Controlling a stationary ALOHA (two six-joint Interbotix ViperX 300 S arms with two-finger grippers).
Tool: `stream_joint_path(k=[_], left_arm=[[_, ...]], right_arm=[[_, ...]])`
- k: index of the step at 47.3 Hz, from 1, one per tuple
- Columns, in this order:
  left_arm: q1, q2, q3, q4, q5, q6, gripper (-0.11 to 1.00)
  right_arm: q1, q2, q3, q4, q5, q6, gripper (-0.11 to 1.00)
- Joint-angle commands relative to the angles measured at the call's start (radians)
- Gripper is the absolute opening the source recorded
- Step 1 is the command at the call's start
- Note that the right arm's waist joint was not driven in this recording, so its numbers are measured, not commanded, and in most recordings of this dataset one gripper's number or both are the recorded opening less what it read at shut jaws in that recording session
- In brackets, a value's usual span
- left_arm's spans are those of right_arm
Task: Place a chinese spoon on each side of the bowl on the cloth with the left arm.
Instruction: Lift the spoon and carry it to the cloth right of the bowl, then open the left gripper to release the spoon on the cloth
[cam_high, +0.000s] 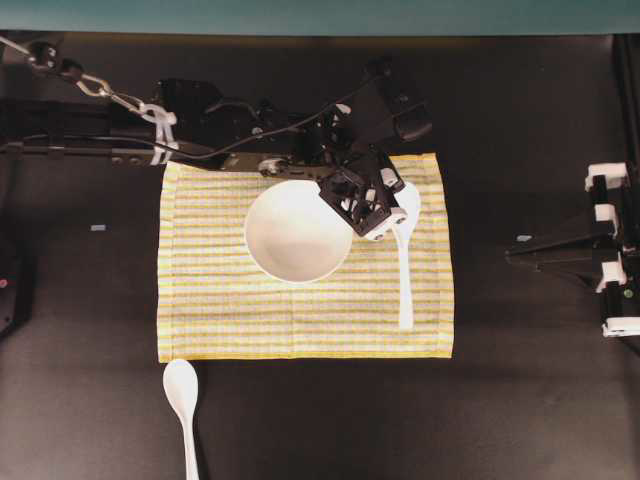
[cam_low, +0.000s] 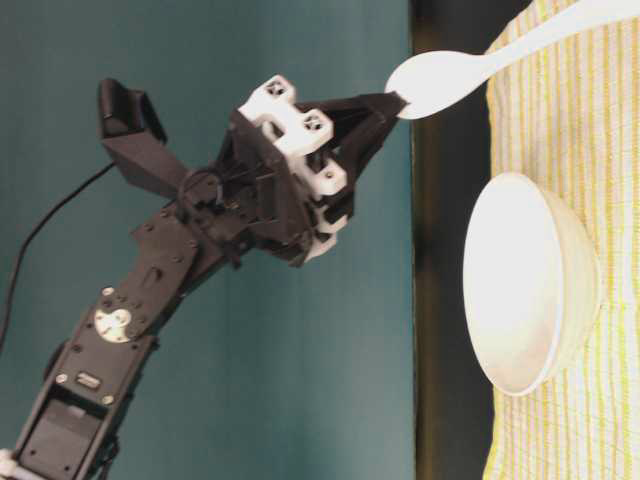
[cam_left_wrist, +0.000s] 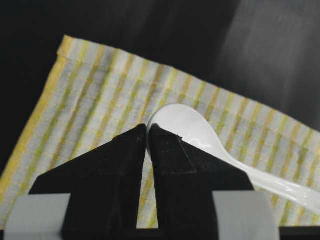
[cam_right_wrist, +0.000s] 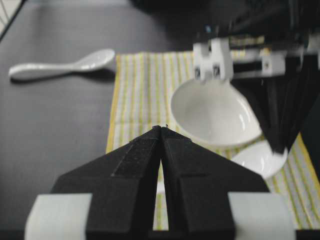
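On the right side of the bowl (cam_high: 296, 232), my left gripper (cam_high: 388, 218) pinches the spoon's (cam_high: 405, 262) scoop, handle pointing toward the cloth's (cam_high: 210, 300) near edge.

Black jointed left arm (cam_high: 200, 125), exposed cables, white clips, silver screws, white-backed fingers (cam_left_wrist: 125, 170).

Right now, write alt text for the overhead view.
The left gripper pinches the scoop of a white spoon lying right of a white bowl on a yellow striped cloth. A second spoon lies on the black table below the cloth's lower left corner.
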Motion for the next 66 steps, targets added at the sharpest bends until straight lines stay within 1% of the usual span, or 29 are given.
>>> stream_joint_path(k=[1,14,21,29,31,33,40,41,42,44,46,48,51,56,62,66], left_arm=[[0.0,0.003,-0.006,0.003,-0.02,0.0,0.05],[0.0,0.034,-0.008,0.003,-0.029,0.009,0.05],[0.0,0.041,-0.005,0.003,-0.054,0.064,0.05],[0.006,0.054,-0.005,0.003,-0.058,0.081,0.06],[0.005,0.061,-0.003,0.003,-0.066,0.083,0.11],[0.006,0.072,-0.002,0.003,-0.072,0.086,0.2],[0.006,0.095,0.008,0.003,-0.112,0.103,0.63],[0.006,0.095,0.011,0.003,-0.121,0.104,0.7],[0.005,0.094,0.017,0.003,-0.137,0.106,0.75],[0.006,0.092,0.026,0.002,-0.156,0.103,0.84],[0.003,0.083,0.037,0.002,-0.169,0.098,0.89],[-0.002,0.066,0.048,0.003,-0.175,0.097,0.9],[-0.012,0.028,0.072,0.002,-0.175,0.094,0.88],[-0.067,-0.077,0.155,0.002,-0.17,0.092,0.85],[-0.15,-0.218,0.29,0.002,-0.169,0.081,0.85],[-0.212,-0.328,0.397,0.003,-0.176,0.046,0.85]], right_arm=[[0.0,0.006,-0.008,0.0,-0.017,-0.009,0.01],[0.0,0.006,-0.006,0.0,-0.014,-0.009,0.01],[0.0,0.005,-0.002,-0.002,-0.008,-0.009,0.01],[0.0,0.005,0.003,-0.002,0.006,-0.008,0.01],[0.0,0.006,0.003,0.0,0.006,-0.008,0.01],[0.0,0.006,0.005,-0.002,0.006,-0.008,0.01],[0.0,0.006,0.005,0.0,0.008,-0.005,0.01],[0.0,0.006,0.005,0.0,0.006,-0.003,0.01],[0.002,0.006,0.006,0.0,0.006,-0.002,0.01],[0.0,0.006,0.009,-0.002,0.006,0.003,0.01],[0.0,0.006,0.012,0.0,0.008,0.003,0.01],[0.0,0.006,0.017,0.0,0.006,0.005,0.01],[0.0,0.005,0.023,0.0,0.008,0.006,0.01],[0.0,0.005,0.035,0.0,0.008,0.009,0.01],[0.0,0.003,0.037,0.002,0.006,0.009,0.01],[0.0,-0.002,0.037,0.003,0.006,0.009,0.01]])
